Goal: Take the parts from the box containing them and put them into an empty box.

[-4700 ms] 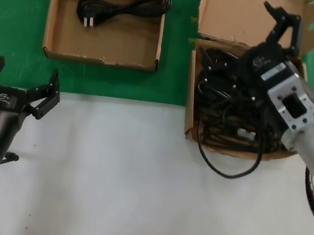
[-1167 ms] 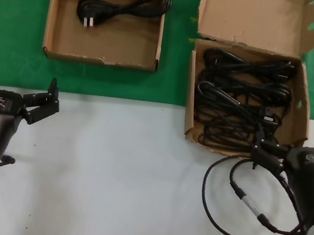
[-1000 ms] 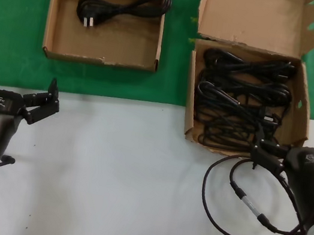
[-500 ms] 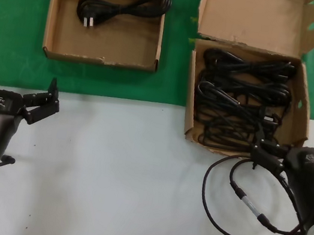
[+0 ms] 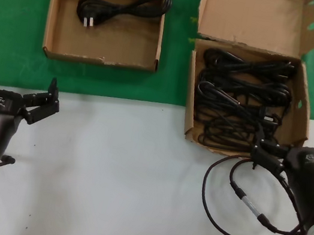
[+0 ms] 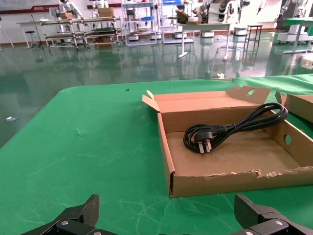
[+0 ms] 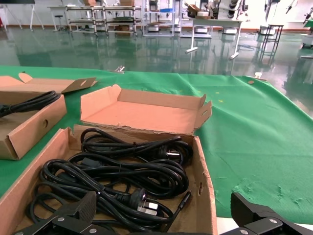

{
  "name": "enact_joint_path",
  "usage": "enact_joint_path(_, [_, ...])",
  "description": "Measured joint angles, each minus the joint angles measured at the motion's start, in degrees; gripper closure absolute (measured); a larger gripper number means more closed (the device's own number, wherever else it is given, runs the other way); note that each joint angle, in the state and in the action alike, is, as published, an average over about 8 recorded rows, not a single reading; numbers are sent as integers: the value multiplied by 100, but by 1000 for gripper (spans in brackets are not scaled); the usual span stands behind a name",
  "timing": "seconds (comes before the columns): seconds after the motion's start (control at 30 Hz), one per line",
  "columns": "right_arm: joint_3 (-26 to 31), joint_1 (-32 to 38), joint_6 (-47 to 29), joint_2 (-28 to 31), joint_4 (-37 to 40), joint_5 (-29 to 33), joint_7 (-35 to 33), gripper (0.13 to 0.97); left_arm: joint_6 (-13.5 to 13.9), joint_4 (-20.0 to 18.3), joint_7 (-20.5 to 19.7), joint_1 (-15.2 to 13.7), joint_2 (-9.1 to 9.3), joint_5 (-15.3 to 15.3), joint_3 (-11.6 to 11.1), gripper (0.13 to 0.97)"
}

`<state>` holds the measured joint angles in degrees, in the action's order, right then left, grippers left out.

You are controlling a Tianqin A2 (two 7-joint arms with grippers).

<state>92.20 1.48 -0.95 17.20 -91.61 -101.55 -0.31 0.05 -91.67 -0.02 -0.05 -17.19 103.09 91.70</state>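
Observation:
The deep cardboard box (image 5: 190, 93) with the tall holed flap (image 5: 253, 19) holds several black power cords (image 5: 243, 96). In the low-walled box (image 5: 51, 20) at the far left lies one power cord (image 5: 118, 7). My right gripper (image 5: 292, 141) stands open just in front of the deep box's near wall, with nothing between its fingers. From the right wrist the cords (image 7: 127, 166) lie just beyond the open gripper (image 7: 164, 205). My left gripper (image 5: 15, 83) waits open at the near left, and the left wrist view shows the low box (image 6: 234, 178) and its cord (image 6: 230, 129) ahead of it.
A thin black cable with a silver connector (image 5: 246, 200) loops on the white table in front of the deep box, partly under my right arm. Green cloth (image 5: 170, 77) lies under and between the boxes. The white table (image 5: 116, 177) spans the near area.
Since 4.7 s ago my right gripper has pulled back from over the deep box to the near table, and the thin cable now lies on the white surface. Over the last second nothing moved.

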Motion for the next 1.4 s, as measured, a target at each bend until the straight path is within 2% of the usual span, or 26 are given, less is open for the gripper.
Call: enact_joint_path(1.4, [0,0,0,0,0,0,0,129,0,0,0,0,0,0,0,132])
